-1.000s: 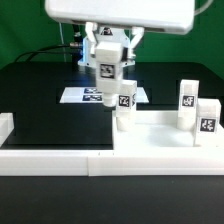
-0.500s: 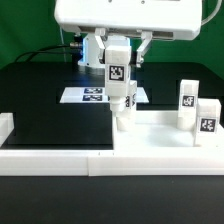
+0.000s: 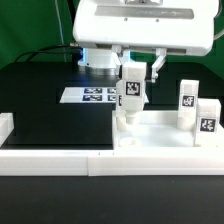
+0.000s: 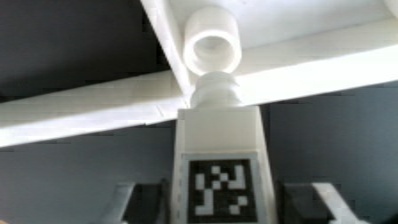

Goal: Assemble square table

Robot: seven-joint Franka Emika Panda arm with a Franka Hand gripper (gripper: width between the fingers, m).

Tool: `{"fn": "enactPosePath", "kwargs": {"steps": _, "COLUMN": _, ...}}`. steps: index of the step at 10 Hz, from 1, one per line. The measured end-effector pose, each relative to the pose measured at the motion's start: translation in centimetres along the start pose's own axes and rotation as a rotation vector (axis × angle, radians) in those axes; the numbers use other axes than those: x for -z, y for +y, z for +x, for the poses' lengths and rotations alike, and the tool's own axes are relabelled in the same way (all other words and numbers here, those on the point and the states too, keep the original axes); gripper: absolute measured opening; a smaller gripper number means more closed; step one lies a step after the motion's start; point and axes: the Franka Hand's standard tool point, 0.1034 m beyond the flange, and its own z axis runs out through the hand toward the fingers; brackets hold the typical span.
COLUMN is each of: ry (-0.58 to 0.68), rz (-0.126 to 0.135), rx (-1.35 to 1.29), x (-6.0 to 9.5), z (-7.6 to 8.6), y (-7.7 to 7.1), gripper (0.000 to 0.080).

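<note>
- Exterior view: at frame centre the gripper (image 3: pixel 131 88) is clamped on a tagged leg (image 3: pixel 130 98) standing upright over the tabletop's (image 3: pixel 165 140) corner socket. The leg looks light and rigid, best held by its flat sides.
- Wrist view: the leg (image 4: pixel 221 150) points at the round socket (image 4: pixel 214 45); the smooth plastic looks likely to slip.

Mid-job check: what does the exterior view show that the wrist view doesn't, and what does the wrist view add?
Only the exterior view shows the two spare legs standing at its right, the marker board behind, the white border rail in front, and the arm's hand and base.

Only the wrist view shows the round corner socket close up, with the leg's tip just short of it and lined up on it.

Both show the tool holding a tagged leg over a corner of the square table top.
</note>
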Motion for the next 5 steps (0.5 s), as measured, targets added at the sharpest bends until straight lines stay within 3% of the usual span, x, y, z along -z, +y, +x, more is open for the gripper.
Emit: {"fn": "enactPosePath", "kwargs": {"steps": 5, "ry": -0.013, "rz": -0.019, "rx": 0.015, "x": -1.09, "z": -0.80, "y": 0.34, "gripper": 0.0288}}
